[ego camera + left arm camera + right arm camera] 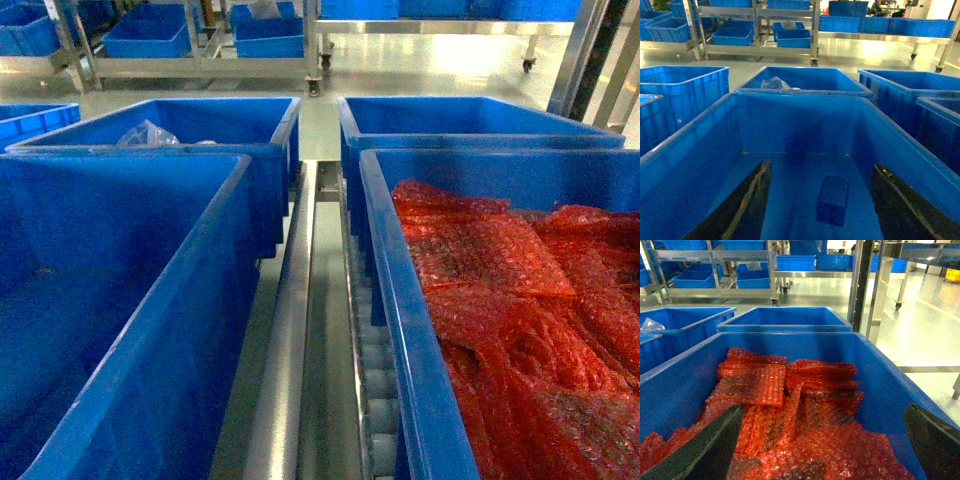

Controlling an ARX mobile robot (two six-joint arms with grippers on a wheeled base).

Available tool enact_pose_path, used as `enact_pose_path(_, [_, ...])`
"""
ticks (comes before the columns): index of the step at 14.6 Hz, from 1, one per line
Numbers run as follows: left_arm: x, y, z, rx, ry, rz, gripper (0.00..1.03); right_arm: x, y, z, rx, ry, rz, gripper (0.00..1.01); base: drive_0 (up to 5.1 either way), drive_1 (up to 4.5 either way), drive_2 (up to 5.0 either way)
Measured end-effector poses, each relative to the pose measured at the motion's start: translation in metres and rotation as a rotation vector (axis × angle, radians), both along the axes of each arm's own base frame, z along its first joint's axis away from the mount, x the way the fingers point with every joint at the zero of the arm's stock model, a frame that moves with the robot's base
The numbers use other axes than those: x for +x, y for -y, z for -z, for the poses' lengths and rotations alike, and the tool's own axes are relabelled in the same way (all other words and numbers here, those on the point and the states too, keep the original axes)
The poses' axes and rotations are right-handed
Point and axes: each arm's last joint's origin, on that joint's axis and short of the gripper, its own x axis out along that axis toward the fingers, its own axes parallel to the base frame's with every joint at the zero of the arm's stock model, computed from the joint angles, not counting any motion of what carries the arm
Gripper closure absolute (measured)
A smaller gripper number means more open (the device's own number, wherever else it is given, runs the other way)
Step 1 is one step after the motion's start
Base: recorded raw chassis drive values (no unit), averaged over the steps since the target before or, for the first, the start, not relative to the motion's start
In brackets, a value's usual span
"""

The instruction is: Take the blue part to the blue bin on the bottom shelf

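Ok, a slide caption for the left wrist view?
Open left gripper hovering over a blue bin with a small blue part lying on its floor.

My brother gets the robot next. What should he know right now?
Left gripper: open, empty, hovering over the near-left bin.
Right gripper: open, empty, over the bin of red bubble wrap.
The blue part lies on the floor of the near-left bin, between the left fingers but not gripped.
Done: nothing has been picked yet.
Left: lower the left gripper, close on the blue part, lift it, and carry it to the blue bin on the bottom shelf. These views do not show clearly which bin that is, so check first.
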Motion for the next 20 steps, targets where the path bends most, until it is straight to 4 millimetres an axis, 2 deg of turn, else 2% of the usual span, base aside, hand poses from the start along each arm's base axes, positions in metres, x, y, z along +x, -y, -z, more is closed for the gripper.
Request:
enact_pose_path(3, [0.0000, 0.0000, 0.0000, 0.000, 0.000, 0.000, 0.05, 0.0000, 0.0000, 0.0000, 0.000, 0.000, 0.000, 0.03, 0.0, 0.00, 0.0])
enact_pose_path(20, [0.0000, 0.0000, 0.0000, 0.003, 0.000, 0.000, 0.05, 0.0000, 0.0000, 0.0000, 0.000, 0.000, 0.000, 0.03, 0.0, 0.00, 0.0])
